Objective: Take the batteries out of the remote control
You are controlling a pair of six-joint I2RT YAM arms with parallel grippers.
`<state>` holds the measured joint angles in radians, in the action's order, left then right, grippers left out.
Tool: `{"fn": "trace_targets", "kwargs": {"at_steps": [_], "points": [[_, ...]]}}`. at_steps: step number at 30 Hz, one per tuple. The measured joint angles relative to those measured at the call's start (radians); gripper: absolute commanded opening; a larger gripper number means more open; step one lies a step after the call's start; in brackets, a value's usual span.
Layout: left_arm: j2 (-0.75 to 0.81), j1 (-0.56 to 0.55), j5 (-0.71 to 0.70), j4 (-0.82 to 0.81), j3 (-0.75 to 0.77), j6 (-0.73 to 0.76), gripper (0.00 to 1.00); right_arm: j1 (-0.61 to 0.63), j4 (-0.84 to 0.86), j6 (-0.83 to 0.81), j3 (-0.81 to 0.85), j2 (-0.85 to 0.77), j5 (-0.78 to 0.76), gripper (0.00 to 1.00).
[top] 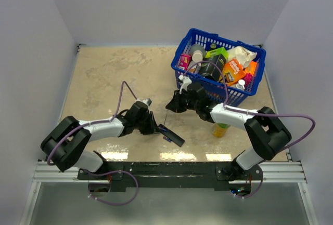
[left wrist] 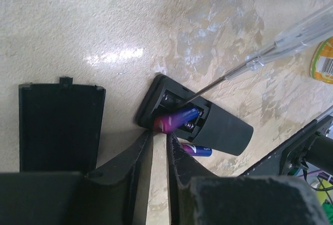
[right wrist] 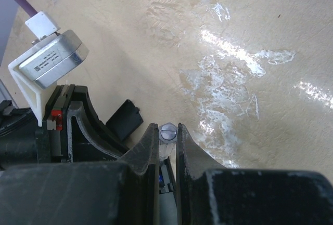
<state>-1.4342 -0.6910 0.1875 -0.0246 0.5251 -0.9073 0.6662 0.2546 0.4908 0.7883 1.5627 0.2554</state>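
Mottled tabletop (left wrist: 78, 27) up close: left fingers (left wrist: 139, 155) stood narrowly apart at the remote control (left wrist: 223, 134), by the tilted-up battery (left wrist: 179, 118). Pinched or not, I couldn't tell, and it could have popped loose and rolled. Right fingers (right wrist: 148, 152) clenched a clear screwdriver (right wrist: 167, 131) prying inside, crowding that reach; a second battery (left wrist: 197, 149) and the cover (left wrist: 60, 126) lay beside, basket (top: 229, 40) far back.

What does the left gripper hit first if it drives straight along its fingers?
The purple-and-pink cylindrical battery lying tilted in the open bay of the slim black remote control. It sits right off the fingers of the left gripper, seemingly almost touching, though depth is unclear.
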Motion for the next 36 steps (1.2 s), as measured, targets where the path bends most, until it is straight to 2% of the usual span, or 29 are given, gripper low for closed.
{"fn": "trace_targets", "kwargs": {"at_steps": [13, 36], "points": [[0.066, -0.002, -0.097, 0.051, -0.017, 0.004, 0.23, -0.010, 0.033, 0.031, 0.012, 0.049, 0.026, 0.00], [0.077, -0.002, -0.094, 0.070, -0.017, 0.011, 0.23, -0.010, -0.038, 0.025, 0.031, 0.025, 0.100, 0.00]]}}
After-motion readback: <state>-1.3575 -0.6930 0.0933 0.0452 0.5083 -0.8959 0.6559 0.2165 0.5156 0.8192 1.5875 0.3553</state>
